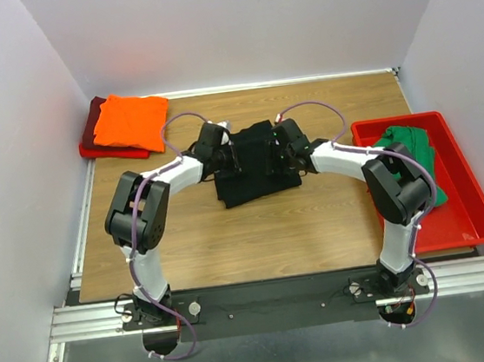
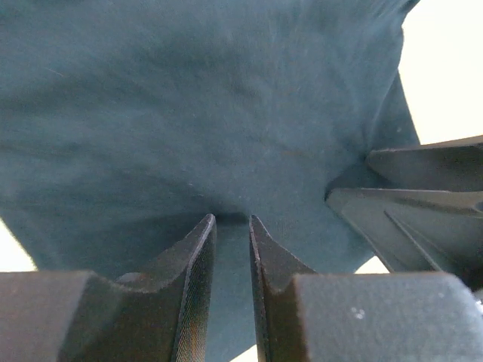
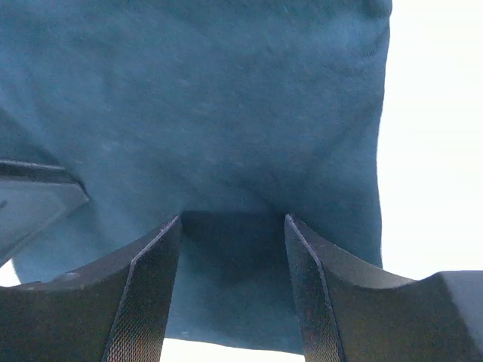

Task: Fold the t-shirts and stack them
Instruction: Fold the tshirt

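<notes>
The black t-shirt (image 1: pixel 254 173) lies partly folded on the middle of the table. My left gripper (image 1: pixel 227 158) is at its left edge. In the left wrist view its jaws (image 2: pixel 232 219) stand nearly together, pinching the dark cloth (image 2: pixel 226 113), which puckers toward the tips. My right gripper (image 1: pixel 279 156) is at the shirt's right side. Its jaws (image 3: pixel 234 217) are wide apart, with the tips against the cloth (image 3: pixel 226 98). The orange t-shirt (image 1: pixel 130 122) lies folded on the dark red one (image 1: pixel 94 135) at the back left. The green t-shirt (image 1: pixel 413 146) lies in the bin.
A red plastic bin (image 1: pixel 464 208) stands at the right edge of the table. White walls close in the left, back and right sides. The right gripper's finger (image 2: pixel 415 204) shows in the left wrist view, close beside the left gripper.
</notes>
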You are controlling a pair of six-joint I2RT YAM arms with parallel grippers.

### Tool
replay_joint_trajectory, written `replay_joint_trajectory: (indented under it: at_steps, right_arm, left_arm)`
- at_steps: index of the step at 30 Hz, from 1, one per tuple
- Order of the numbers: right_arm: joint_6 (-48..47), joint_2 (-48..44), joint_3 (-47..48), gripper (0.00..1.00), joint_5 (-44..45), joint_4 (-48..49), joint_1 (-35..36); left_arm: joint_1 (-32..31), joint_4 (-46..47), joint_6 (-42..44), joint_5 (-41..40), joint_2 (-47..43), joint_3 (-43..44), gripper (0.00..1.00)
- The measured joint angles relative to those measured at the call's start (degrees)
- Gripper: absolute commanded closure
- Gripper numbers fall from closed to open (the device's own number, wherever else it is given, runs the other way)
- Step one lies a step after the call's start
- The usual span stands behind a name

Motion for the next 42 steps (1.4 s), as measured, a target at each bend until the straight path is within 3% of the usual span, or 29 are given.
replay_joint_trajectory:
  at_steps: [7, 13, 16, 21, 25, 30, 35, 39, 42]
  right_arm:
    - [0.1, -4.0, -7.0, 0.36, 2.3, 0.2, 0.6]
    - [0.0, -5.5, -7.4, 0.35, 5.9, -4.4, 0.5]
    - [0.0, -1.5, -1.7, 0.35, 6.2, -6.8, -0.7]
    - [-1.0, 8.9, 12.2, 0.34, 4.4, -7.1, -3.0]
    - [-2.5, 15.7, 22.5, 0.30, 1.0, -7.3, -4.5]
    - [-4.3, 17.1, 26.6, 0.26, -3.2, -7.4, -5.0]
    - [-4.8, 16.0, 27.2, 0.25, -6.8, -7.3, -5.4]
    - [-3.4, 11.3, 24.6, 0.28, -8.6, -7.5, -5.6]
    - [-1.8, 5.8, 20.6, 0.30, -9.0, -7.4, -5.4]
  left_arm:
    - [-6.1, 1.7, -0.3, -0.9, 1.0, -3.2, 0.71]
    - [-12.0, 3.3, -0.7, 0.4, -0.4, -5.7, 0.71]
    - [-15.1, 3.2, -1.1, 2.1, -0.4, -5.7, 0.71]
    - [-18.8, 3.7, -3.3, 7.5, 0.0, -3.5, 0.52]
    - [-18.9, 5.4, -5.0, 10.8, 0.7, -0.5, 0.43]
    - [-15.5, 7.6, -6.0, 13.0, -1.3, 0.3, 0.43]
    - [-5.6, 7.4, -6.2, 12.6, -9.3, -3.5, 0.47]
    - [3.3, 4.2, -4.7, 8.2, -12.9, -1.9, 0.48]
    - [5.3, 1.2, -2.7, 6.3, -9.5, 3.2, 0.44]
